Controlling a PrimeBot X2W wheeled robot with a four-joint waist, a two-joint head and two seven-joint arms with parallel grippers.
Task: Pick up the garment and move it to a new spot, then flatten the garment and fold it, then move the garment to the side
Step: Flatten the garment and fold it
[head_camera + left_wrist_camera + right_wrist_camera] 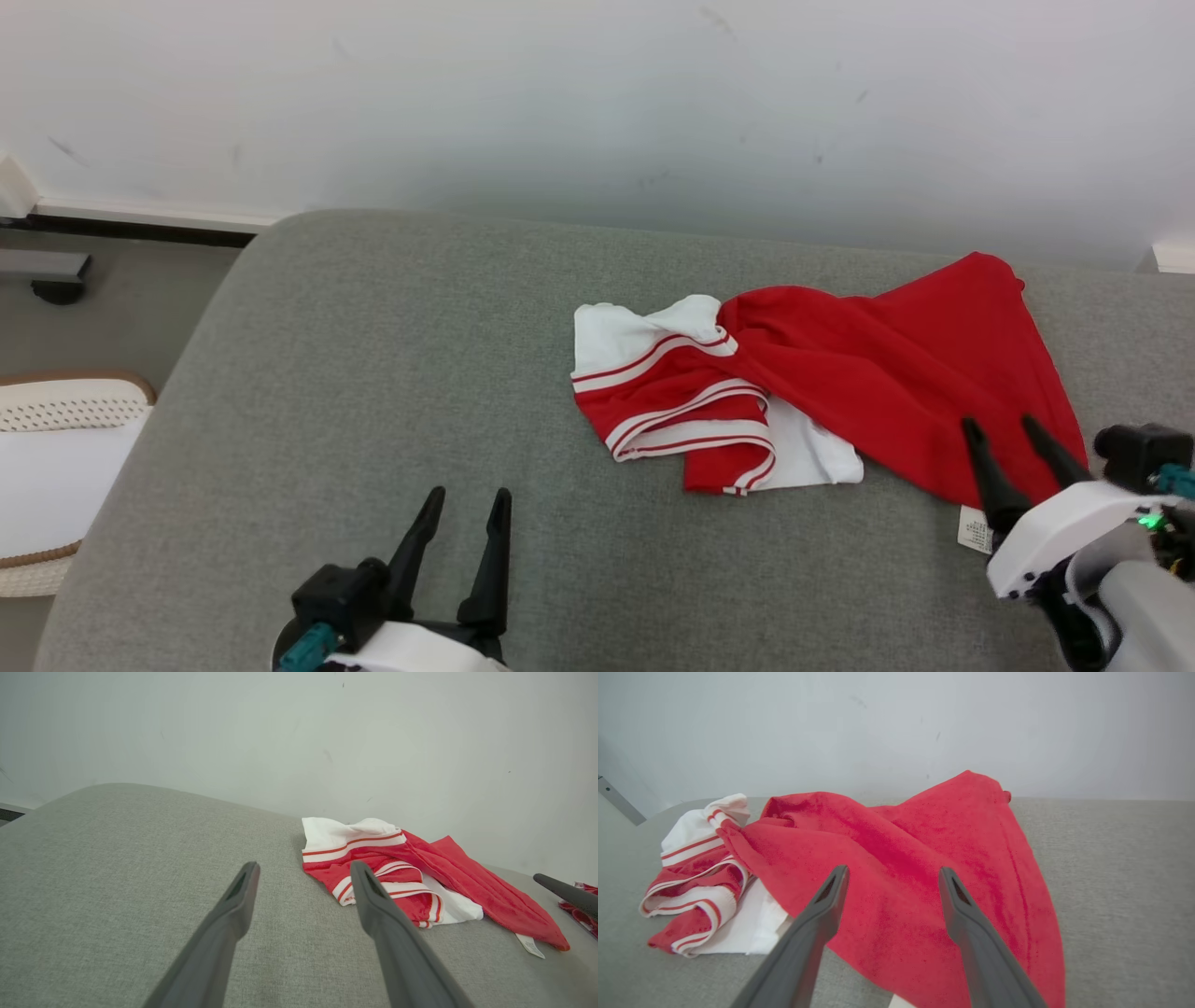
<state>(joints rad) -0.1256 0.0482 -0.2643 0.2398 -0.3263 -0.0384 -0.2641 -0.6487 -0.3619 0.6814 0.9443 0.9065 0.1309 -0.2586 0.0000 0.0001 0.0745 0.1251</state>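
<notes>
**Head view.** Red-and-white garment bunched on the right half of the grey cushion, close to the wall. Striped white part twisted against the plain red panel, so neither flat nor folded yet. Right gripper over the near red hem, jaws spread wide with nothing between them. Just beside it, a white care label poking out from under the edge. Gripper probably only passing over that hem, on its way left to the white part. Left gripper low at the near left, jaws likewise wide apart and empty, above bare cushion and well apart from the cloth. Likely kept clear to leave room.

**Left wrist view.** Looking along the parted left fingers over bare upholstery toward the striped end of the garment, with no contact. One dark finger of the right gripper at the far right edge, near the red tip and the label.

**Right wrist view.** Two parted fingers framing the red panel of the garment, no fabric pinched between them. The tips do not touch the cloth but hover above it. Judging from the heap, flattening not yet done. Open stance well suited to a fresh grab at an edge.
</notes>
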